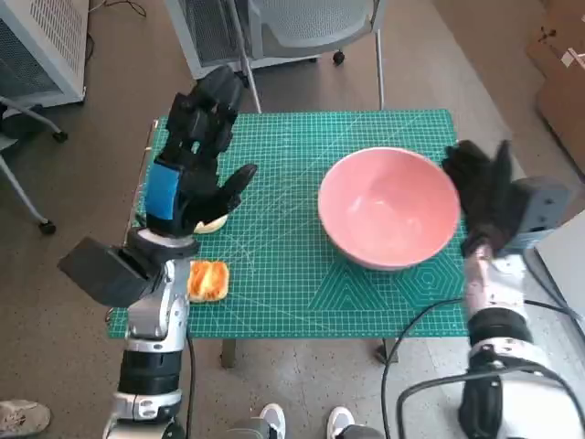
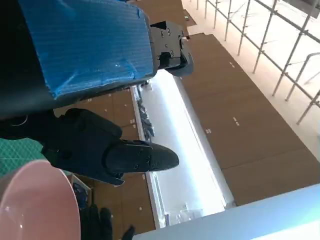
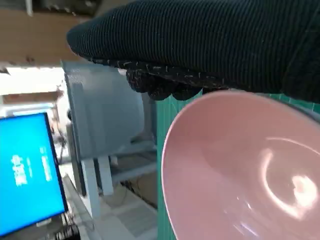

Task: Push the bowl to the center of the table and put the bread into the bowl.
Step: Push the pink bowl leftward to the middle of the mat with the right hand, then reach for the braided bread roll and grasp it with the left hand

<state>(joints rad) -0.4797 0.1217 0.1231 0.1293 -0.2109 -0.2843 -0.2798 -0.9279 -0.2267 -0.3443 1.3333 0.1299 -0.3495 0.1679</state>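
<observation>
The pink bowl (image 1: pixel 389 207) stands empty on the right half of the green cutting mat (image 1: pixel 283 265). My right hand (image 1: pixel 484 192), in its black glove, is against the bowl's right rim with fingers spread and holds nothing. In the right wrist view the bowl (image 3: pixel 240 170) fills the lower right of the picture, just beyond the glove (image 3: pixel 210 40). A piece of bread (image 1: pixel 207 281) lies near the mat's front left corner, and another pale piece (image 1: pixel 212 222) shows under my left hand (image 1: pixel 196 155). That hand hovers above the mat's left side, fingers apart and empty. The bowl's rim (image 2: pixel 40 200) shows in the left wrist view.
The mat covers the small table. A chair's metal legs (image 1: pixel 379 55) and a white cabinet (image 1: pixel 41 46) stand beyond the table's far edge. A person's shoes (image 1: pixel 306 422) are at the near edge. A cable (image 1: pixel 411 338) hangs by my right arm.
</observation>
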